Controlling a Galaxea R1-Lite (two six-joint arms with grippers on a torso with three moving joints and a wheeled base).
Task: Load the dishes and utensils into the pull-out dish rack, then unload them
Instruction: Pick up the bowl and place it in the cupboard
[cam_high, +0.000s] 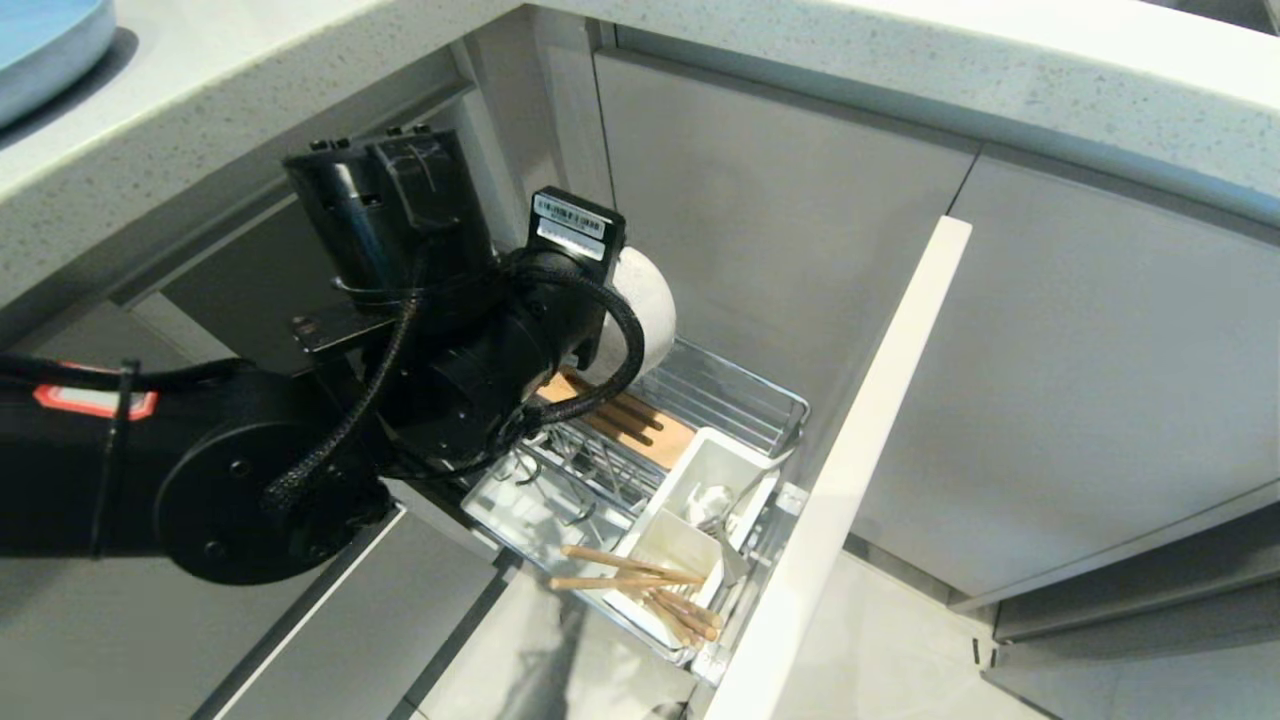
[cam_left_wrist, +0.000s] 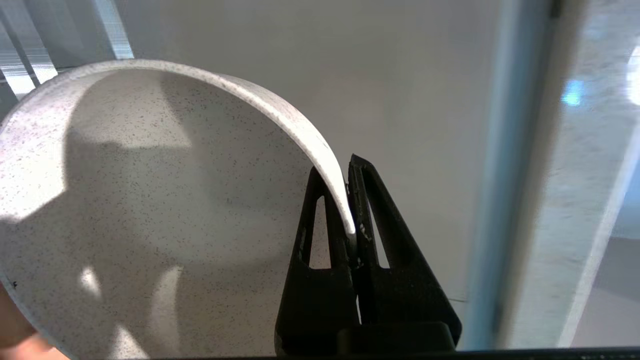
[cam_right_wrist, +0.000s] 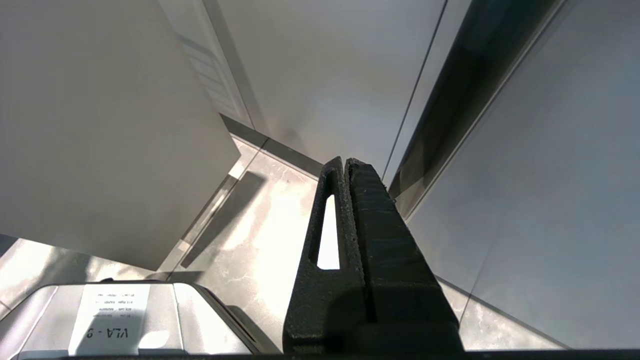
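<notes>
My left gripper (cam_left_wrist: 339, 170) is shut on the rim of the small white speckled bowl (cam_left_wrist: 150, 200), one finger inside and one outside. In the head view the bowl (cam_high: 648, 310) hangs tilted on its side above the back of the pull-out dish rack (cam_high: 745, 400), half hidden by my left wrist (cam_high: 480, 330). The chopsticks (cam_high: 640, 580) lie slanted in the rack's white caddy (cam_high: 690, 530), with the silver spoon (cam_high: 745, 490) beside them. The pale blue plate (cam_high: 40, 40) sits on the countertop at the far left. My right gripper (cam_right_wrist: 344, 162) is shut and empty, pointing at the floor.
The rack's front panel (cam_high: 860, 470) stands pulled out to the right of the basket. A slotted wooden strip (cam_high: 645, 430) and upright prongs (cam_high: 575, 470) lie under the bowl. Grey cabinet doors (cam_high: 1100, 380) close in the space, and the countertop edge (cam_high: 250, 110) overhangs my left arm.
</notes>
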